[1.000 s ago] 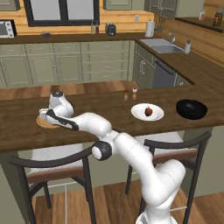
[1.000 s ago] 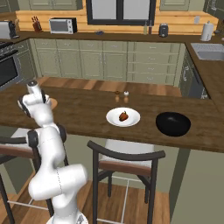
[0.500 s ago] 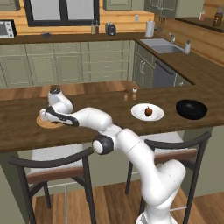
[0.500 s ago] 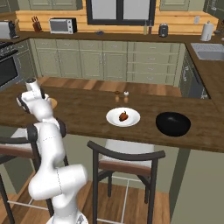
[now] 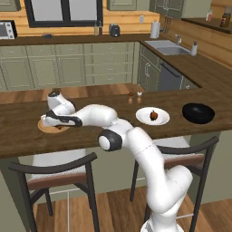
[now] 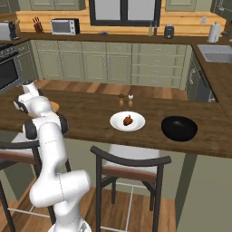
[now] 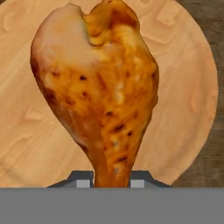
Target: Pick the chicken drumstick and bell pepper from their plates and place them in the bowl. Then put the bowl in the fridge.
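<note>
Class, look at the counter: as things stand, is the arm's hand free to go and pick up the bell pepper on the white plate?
Probably not yet: the hand is shut on the chicken drumstick over the wooden plate. The bell pepper itself sits uncovered.

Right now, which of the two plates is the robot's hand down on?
The tan wooden plate carrying the chicken drumstick; the white plate with the bell pepper sits untouched.

The white arm stretches far out to its left, elbow bent low, with the hand pointing down. Its gripper point(image 7: 106, 180) has both fingertips point(image 7: 83, 183) pressed against the thin end of the chicken drumstick point(image 7: 97, 89), clamping it.
</note>
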You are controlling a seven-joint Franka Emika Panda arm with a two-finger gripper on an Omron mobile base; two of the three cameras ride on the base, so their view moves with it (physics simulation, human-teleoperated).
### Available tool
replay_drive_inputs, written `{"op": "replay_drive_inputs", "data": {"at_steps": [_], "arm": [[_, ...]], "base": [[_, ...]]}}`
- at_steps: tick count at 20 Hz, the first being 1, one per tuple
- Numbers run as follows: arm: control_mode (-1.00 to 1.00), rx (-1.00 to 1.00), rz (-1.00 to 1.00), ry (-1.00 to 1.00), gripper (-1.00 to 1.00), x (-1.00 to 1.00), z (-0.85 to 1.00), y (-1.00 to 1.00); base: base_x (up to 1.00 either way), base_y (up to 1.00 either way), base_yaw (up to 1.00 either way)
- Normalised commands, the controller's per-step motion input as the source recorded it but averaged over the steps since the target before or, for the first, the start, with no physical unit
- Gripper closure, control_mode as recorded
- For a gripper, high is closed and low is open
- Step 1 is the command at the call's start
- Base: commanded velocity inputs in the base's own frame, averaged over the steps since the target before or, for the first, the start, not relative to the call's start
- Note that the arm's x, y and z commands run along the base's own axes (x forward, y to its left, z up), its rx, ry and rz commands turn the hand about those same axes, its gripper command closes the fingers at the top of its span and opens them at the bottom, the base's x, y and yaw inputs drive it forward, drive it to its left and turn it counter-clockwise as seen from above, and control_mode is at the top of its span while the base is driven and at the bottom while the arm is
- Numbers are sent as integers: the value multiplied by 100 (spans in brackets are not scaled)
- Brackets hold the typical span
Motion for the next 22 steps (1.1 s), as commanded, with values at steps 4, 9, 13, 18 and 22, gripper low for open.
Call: {"op": "replay_drive_inputs", "data": {"at_steps": [4,9,13,18,22], "arm": [[-100,0,0,-7,100,-85,39,-23],[-100,-1,0,-7,100,-100,30,-79],[-100,0,1,-10,100,-98,41,-100],[-100,0,3,-1,100,-93,48,-100],[-100,5,4,0,100,-98,48,-100]], "base": [[0,0,0],[0,0,0],[0,0,0],[0,0,0],[0,0,0]]}}
